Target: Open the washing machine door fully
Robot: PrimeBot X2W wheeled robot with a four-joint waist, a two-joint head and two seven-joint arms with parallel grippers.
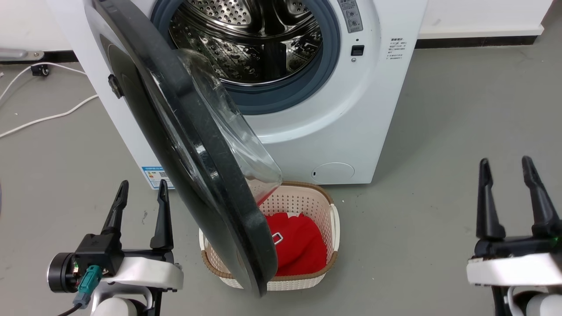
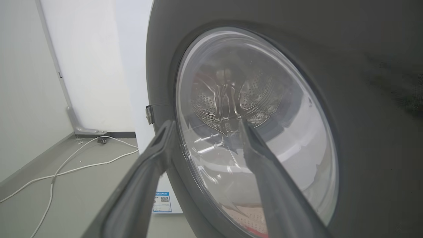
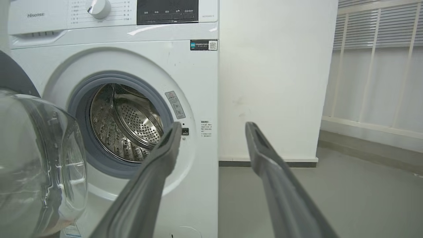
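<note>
Black washing machine door (image 1: pixel 184 127) | standing open | clear glass bowl (image 1: pixel 228 127) bulging

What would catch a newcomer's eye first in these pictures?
The large round glossy black washing machine door with its bulging clear glass bowl stands swung out toward the camera, centre left in the head view. Behind it gapes the perforated steel drum of the white front-loading washing machine. Below, on the grey floor, a beige woven basket holds a bright red cloth.
</note>
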